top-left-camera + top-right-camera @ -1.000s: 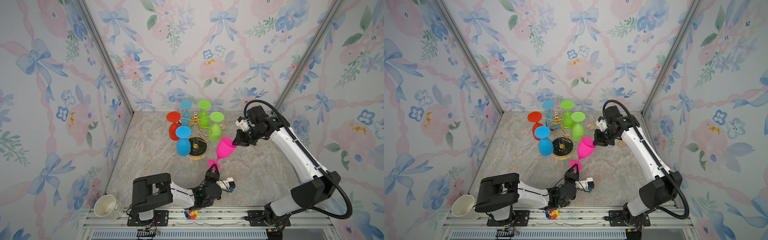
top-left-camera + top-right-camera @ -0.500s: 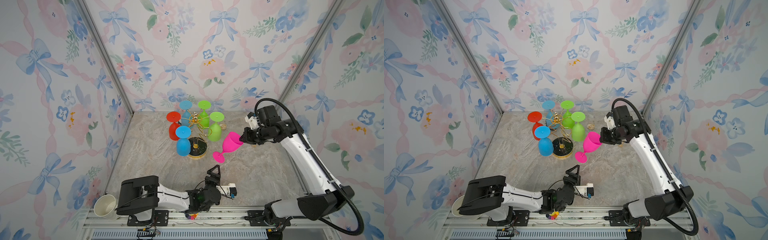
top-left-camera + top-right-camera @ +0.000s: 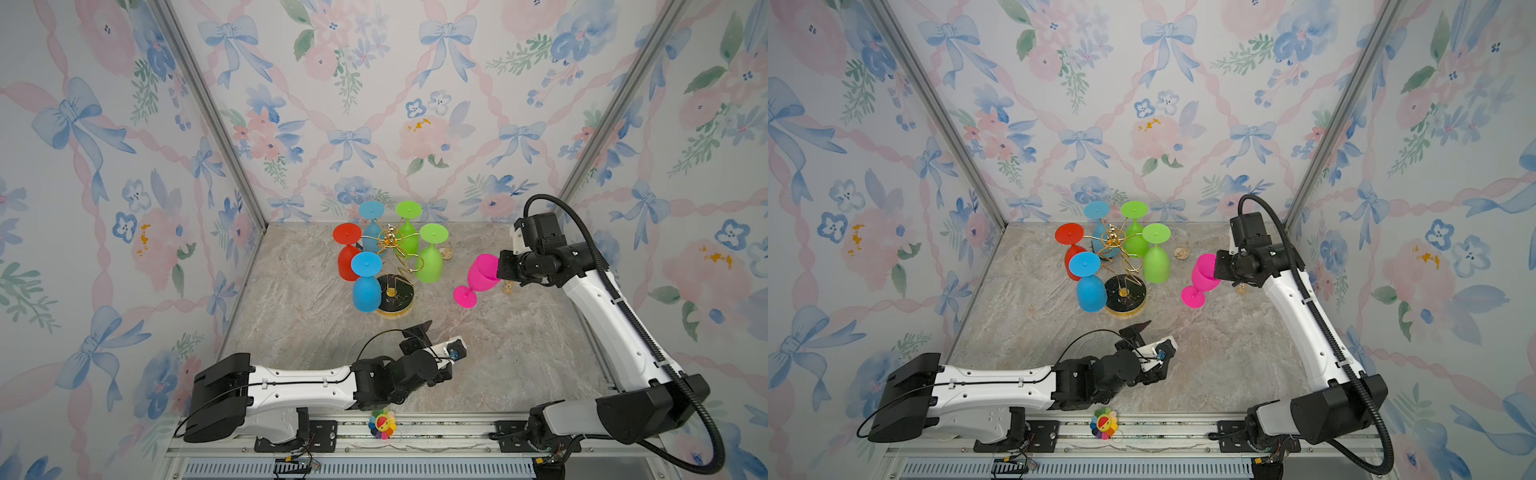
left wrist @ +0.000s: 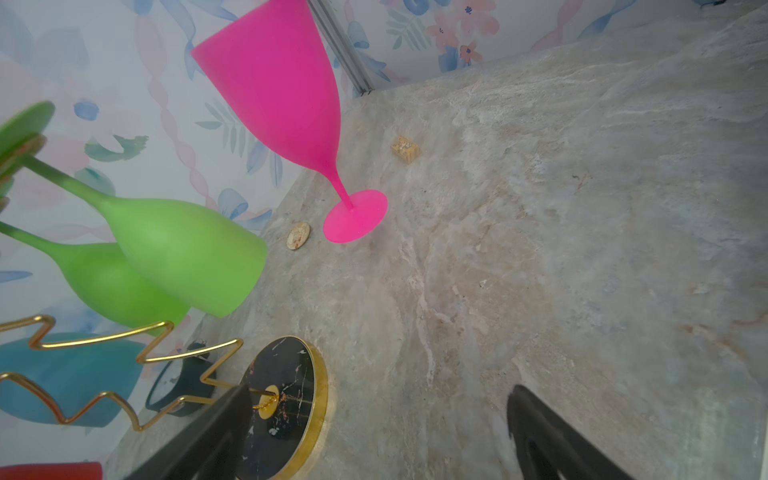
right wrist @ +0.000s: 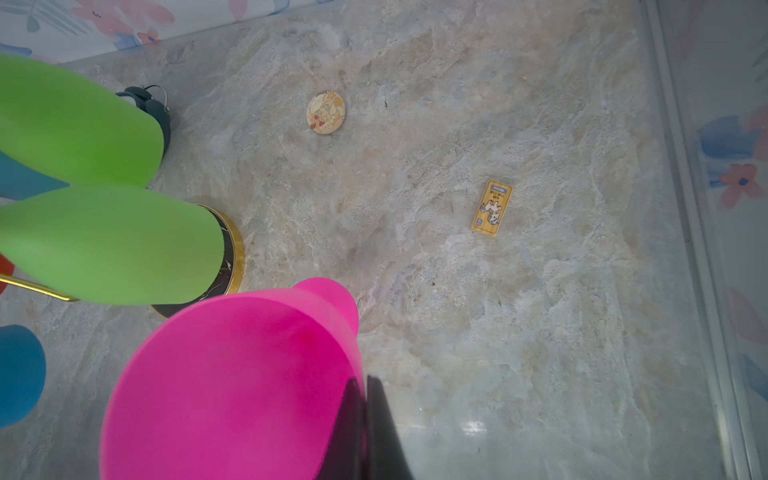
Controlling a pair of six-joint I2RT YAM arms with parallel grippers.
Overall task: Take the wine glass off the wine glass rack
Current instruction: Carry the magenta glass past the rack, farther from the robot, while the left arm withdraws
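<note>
The pink wine glass (image 3: pixel 482 276) (image 3: pixel 1204 276) hangs tilted to the right of the wine glass rack (image 3: pixel 390 245) (image 3: pixel 1113 241), clear of its arms. My right gripper (image 3: pixel 496 268) (image 5: pixel 365 382) is shut on its rim, one finger inside the bowl (image 5: pixel 232 386). The foot (image 4: pixel 355 216) is well above the table. My left gripper (image 3: pixel 440 334) (image 4: pixel 378 395) stands open and empty, raised in front of the rack's black gold-rimmed base (image 4: pixel 291 399). Several red, blue and green glasses hang on the rack.
A round badge (image 5: pixel 326 112) and a yellow tag (image 5: pixel 492 208) lie on the marble behind the pink glass. A small dark clock (image 4: pixel 174 382) stands behind the rack's base. A rainbow flower toy (image 3: pixel 382 423) sits on the front rail. Floral walls close in three sides.
My left gripper has let go of the pink glass's foot, opened wide and drawn back toward the front. The right gripper has carried the glass rightward, away from the rack.
</note>
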